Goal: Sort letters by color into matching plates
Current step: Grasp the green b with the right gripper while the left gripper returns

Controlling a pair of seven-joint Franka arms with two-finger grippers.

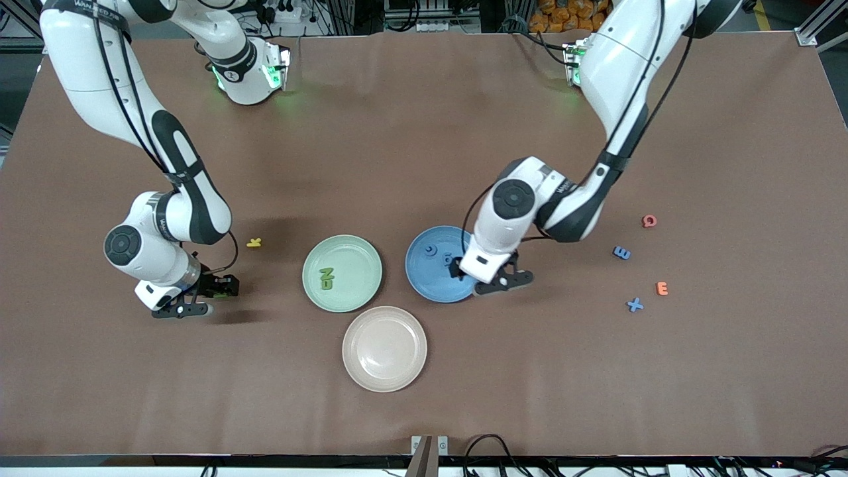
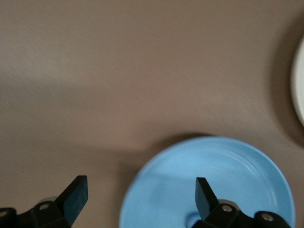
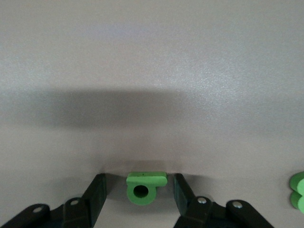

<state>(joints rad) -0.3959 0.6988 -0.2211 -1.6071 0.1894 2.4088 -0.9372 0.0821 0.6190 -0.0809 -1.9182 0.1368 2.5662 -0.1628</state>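
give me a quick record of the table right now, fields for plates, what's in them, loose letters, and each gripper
green plate: two green letters in it
blue plate: two blue letters in it
beige-pink plate: nothing visible in it, nearest the front camera
loose letters, left arm's end: red letter, blue E, orange E, blue X
loose letters, right arm's end: yellow letter
left gripper: open, over the blue plate's rim
right gripper: low at the table, fingers either side of a green letter, not yet touching
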